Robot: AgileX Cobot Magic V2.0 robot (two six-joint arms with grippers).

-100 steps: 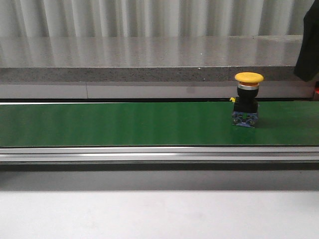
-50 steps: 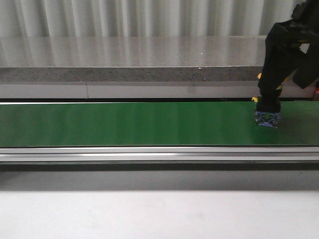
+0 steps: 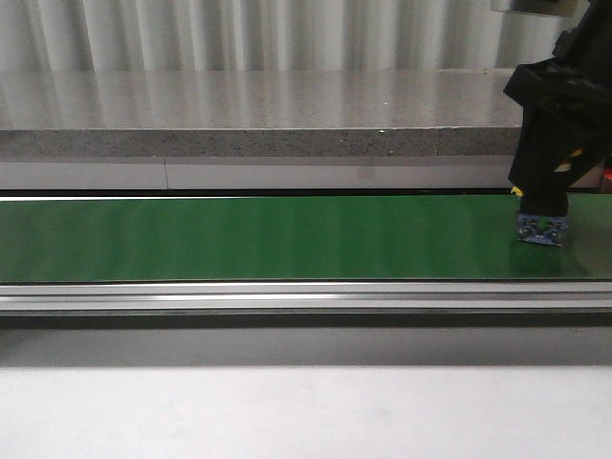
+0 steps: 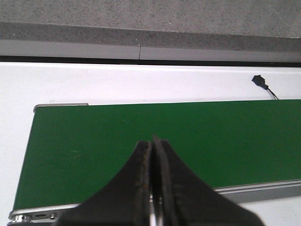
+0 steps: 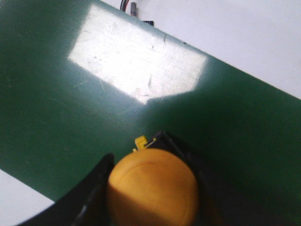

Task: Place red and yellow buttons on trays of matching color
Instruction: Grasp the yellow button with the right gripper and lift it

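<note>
Yellow button (image 3: 542,229) shifted rightward along green belt (image 3: 268,237), from right-of-centre spot to near right edge of front view. Right pincer (image 3: 543,196), already down over button earlier, moved right with it; yellow cap now hidden in front view, only blue base showing. Right arm (image 3: 564,105) now fills upper right corner.

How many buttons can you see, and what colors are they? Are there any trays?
Yellow buttons: 1, the yellow button on the green belt, between the right gripper's fingers.
Red buttons: 0 in view.
Trays: 0 in view.
Total: 1
</note>
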